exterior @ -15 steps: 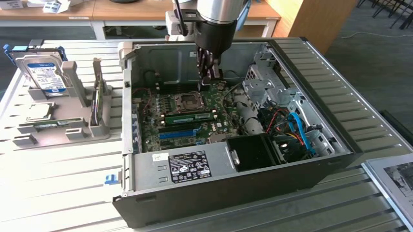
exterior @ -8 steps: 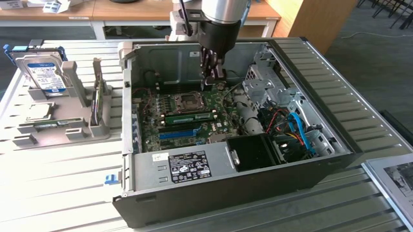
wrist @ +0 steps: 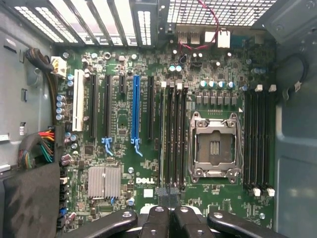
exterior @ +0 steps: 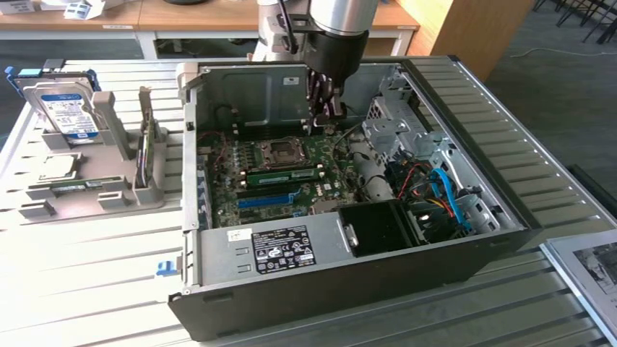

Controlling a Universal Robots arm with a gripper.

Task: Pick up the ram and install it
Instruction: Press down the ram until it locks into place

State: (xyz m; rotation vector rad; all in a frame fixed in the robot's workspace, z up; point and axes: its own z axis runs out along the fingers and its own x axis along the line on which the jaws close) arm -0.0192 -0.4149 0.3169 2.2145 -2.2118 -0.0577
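The ram [exterior: 285, 175] is a narrow green stick lying along the memory slots just below the CPU socket [exterior: 282, 150] on the motherboard inside the open computer case [exterior: 501, 217]. My gripper [exterior: 326, 108] hangs above the board, up and to the exterior view's right of the socket, clear of the ram. In the wrist view the gripper [wrist: 168, 201] points straight down at the board, its black fingers [wrist: 157, 218] pressed together with nothing between them. They hover over the end of the bank of memory slots [wrist: 173, 134] beside the CPU socket [wrist: 214, 148].
A grey fixture [exterior: 92, 191] at the exterior view's left holds a blue-labelled hard drive [exterior: 66, 116]. Inside the case are a drive cage [exterior: 400, 130], bundled cables [exterior: 438, 195], a black box [exterior: 381, 228] and a blue expansion slot [wrist: 135, 106]. The case walls close around the board.
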